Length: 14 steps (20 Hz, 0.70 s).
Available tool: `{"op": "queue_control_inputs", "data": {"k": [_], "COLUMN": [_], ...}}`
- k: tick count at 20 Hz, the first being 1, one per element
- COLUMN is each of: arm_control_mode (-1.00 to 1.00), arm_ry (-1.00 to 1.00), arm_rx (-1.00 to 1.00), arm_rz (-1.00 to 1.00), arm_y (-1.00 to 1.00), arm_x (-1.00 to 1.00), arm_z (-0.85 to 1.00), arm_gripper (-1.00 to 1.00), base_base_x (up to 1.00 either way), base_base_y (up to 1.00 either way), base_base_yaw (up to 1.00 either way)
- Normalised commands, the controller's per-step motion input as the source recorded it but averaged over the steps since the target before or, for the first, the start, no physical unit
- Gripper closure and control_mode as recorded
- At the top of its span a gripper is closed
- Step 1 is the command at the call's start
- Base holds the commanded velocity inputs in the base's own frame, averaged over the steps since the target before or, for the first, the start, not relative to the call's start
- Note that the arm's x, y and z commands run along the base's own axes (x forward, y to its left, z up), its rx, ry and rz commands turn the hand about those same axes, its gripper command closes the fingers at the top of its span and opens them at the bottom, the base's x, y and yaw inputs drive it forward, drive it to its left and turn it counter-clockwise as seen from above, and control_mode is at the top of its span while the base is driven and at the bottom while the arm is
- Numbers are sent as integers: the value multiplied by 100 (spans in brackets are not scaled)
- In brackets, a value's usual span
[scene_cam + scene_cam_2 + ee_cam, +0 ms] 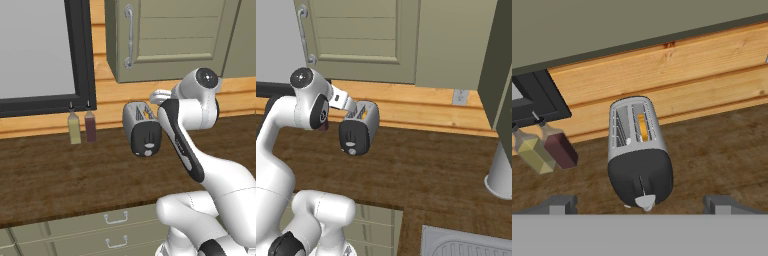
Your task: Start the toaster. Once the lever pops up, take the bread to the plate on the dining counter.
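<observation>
Now the end effector (640, 202) hovers wide open and empty before the toaster (639, 150) — the next move must wait for its lever (643, 184) to pop up.

A silver toaster (635, 135) with a glossy black end panel (641, 175) and an orange bread slice (643, 127) stands on the dark brown wood-grain counter (55, 175), beside a yellow-green bottle (74, 128) and a maroon bottle (90, 126).
</observation>
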Motion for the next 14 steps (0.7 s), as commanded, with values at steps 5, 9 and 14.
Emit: {"op": "queue_control_inputs", "data": {"k": [5, 9, 14], "arm_control_mode": [-100, -100, -100], "arm_ry": [0, 0, 0], "arm_rx": [0, 0, 0], "arm_rz": [0, 0, 0], "arm_y": [0, 0, 0], "arm_x": [0, 0, 0], "arm_z": [0, 0, 0], "arm_gripper": [-100, -100, -100], "base_base_x": [0, 0, 0], "base_base_y": [0, 0, 0], "base_base_yaw": [0, 0, 0]}}
